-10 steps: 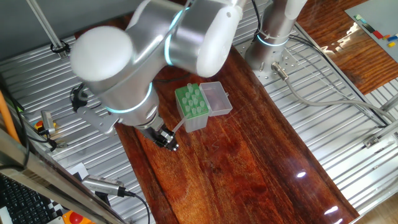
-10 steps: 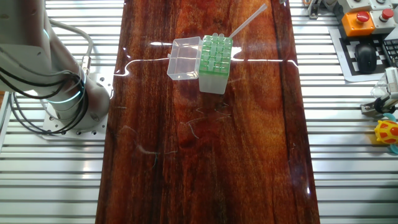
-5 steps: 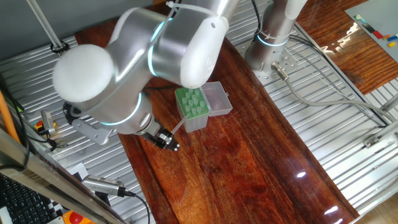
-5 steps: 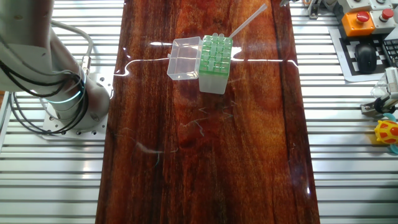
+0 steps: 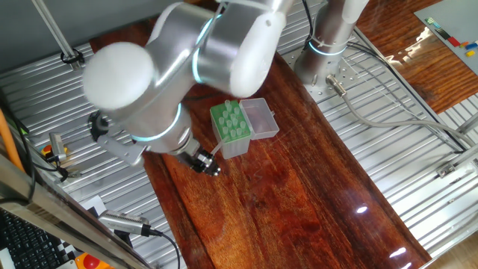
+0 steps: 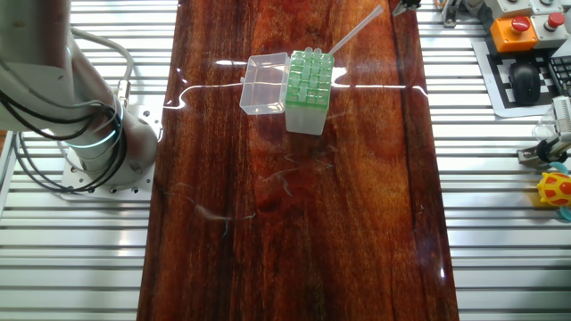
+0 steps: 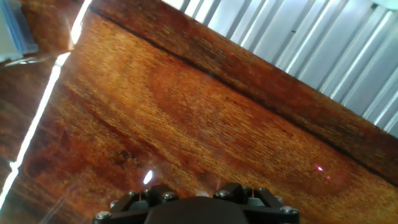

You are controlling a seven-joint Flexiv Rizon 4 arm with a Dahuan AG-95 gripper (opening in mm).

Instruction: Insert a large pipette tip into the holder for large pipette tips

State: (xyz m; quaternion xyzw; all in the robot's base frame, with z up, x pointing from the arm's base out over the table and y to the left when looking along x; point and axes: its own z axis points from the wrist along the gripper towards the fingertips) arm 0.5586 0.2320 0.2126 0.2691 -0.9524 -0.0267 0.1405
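Note:
The holder for large pipette tips (image 5: 230,122) is a small box with a green perforated top and a clear lid (image 5: 261,118) hinged open beside it. In the other fixed view the holder (image 6: 309,78) stands on the dark wood. The large pipette tip (image 6: 355,31) runs slanted from the holder's corner toward the table's edge. In one fixed view the same tip (image 5: 216,152) runs from the box to my gripper (image 5: 207,165). My gripper (image 6: 401,6) hovers high over the wood at the tip's wide end. The hand view shows its two dark jaw blocks apart, gripper (image 7: 198,190) holding nothing.
The wooden table (image 6: 357,196) is flanked by ribbed metal panels (image 6: 500,205). The arm's base (image 6: 98,143) stands on the left panel. An orange-buttoned box (image 6: 517,27) and a small toy (image 6: 555,192) lie off to the right. A pale blue corner (image 7: 12,31) shows in the hand view.
The arm swung out and back, and my gripper has shifted slightly toward the wide end of the pipette tip. The tip and holder have not moved.

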